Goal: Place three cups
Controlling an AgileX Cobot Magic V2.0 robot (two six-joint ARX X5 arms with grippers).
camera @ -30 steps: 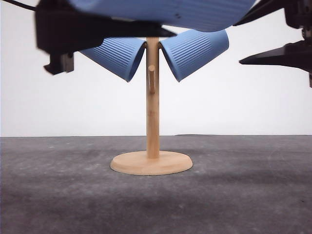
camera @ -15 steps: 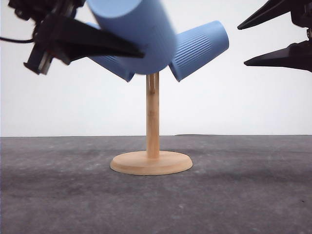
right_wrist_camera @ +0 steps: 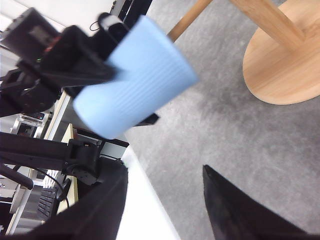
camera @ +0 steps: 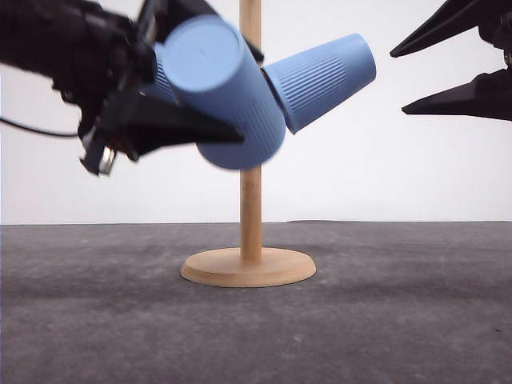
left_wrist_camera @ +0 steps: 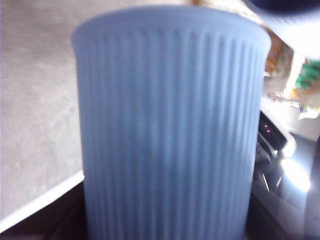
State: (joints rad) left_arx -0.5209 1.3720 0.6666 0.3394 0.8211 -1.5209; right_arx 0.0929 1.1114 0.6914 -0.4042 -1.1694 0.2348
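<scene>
Left tool [camera: 172, 132] pinches a blue cup [camera: 224, 96] across its ribbed wall, base toward the camera, mouth angled at the wooden rack [camera: 250, 200]. Dark tabletop [camera: 400, 320] carries the rack's round base. Right tool [camera: 416, 76] hangs spread and empty, off to the side. Hung cup [camera: 320, 78] sits tilted on a peg; another seems partly hidden behind the held one. Judgement: third placement pending.

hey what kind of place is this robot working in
Probably a robotics lab or test bench. A dark grey tabletop against a plain white backdrop holds just a wooden cup stand with blue cups, and the right wrist view shows equipment frames and cabling beside the table.
</scene>
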